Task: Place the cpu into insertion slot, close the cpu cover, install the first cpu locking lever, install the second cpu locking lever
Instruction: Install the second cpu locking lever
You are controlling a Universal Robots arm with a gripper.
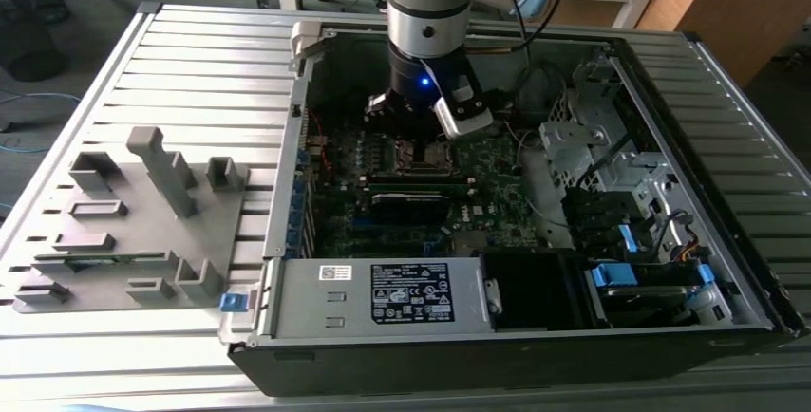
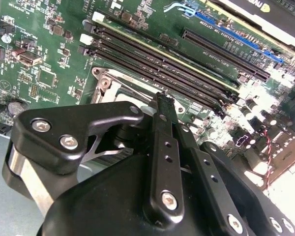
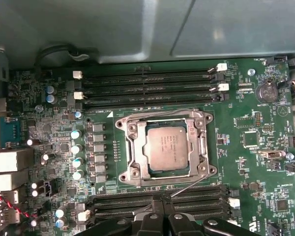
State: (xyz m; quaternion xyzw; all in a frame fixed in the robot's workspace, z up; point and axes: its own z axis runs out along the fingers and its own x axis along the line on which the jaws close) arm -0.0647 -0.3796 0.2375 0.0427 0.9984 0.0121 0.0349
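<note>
The pincer (image 3: 162,216) hangs low over the motherboard (image 3: 250,147), just beside the CPU socket. In the second wrist view its black fingers (image 2: 164,128) lie pressed together with nothing between them, their tip near a corner of the socket frame.

The cpu (image 3: 168,146) sits flat in the insertion slot (image 3: 148,169), its silver-grey top facing up. The cpu cover (image 3: 202,147) lies down around it as a thin metal frame, the chip showing through its square window. A thin wire locking lever (image 3: 189,184) runs aslant from the socket's edge across the nearest memory slots (image 3: 152,201), toward the fingers; whether it is latched cannot be told. More long black memory slots (image 3: 147,88) lie on the socket's far side.

In the exterior view the arm (image 1: 428,13) reaches down into the open computer case (image 1: 709,61), the gripper above the socket (image 1: 421,154). On the slatted table (image 1: 190,61), at the exterior view's left, stands a grey holder tray (image 1: 140,232).
</note>
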